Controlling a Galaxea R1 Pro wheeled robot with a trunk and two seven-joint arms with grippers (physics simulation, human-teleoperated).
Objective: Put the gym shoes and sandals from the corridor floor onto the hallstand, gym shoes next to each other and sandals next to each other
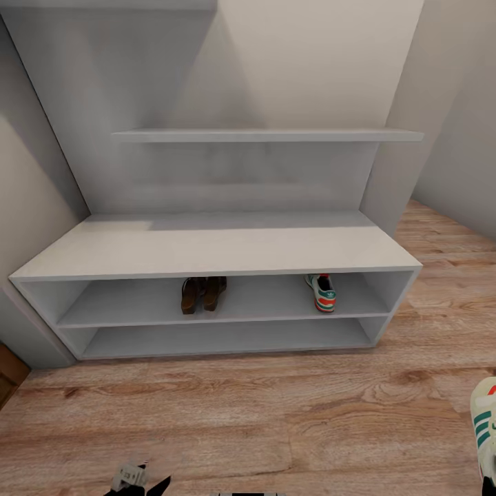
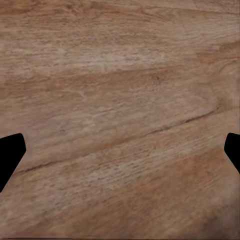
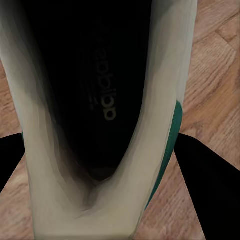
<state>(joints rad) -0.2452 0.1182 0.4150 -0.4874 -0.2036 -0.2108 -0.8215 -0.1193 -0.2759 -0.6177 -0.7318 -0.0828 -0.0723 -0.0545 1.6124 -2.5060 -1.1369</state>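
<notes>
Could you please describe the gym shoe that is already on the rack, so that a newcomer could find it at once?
Start at the wide pale grey hallstand against the wall and look into its upper open shelf tier. Near that tier's right end stands one gym shoe. It is cream-white with green stripes and red accents, unlike the dark brown sandals paired nearer the middle.

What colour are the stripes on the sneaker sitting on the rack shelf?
Green, with red at the heel, on the cream sneaker; the head view shows it best.

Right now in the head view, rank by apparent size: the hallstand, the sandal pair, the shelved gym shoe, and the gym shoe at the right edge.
1. hallstand
2. sandal pair
3. shelved gym shoe
Unranked: gym shoe at the right edge, cropped by the frame and nearer the camera.
</notes>
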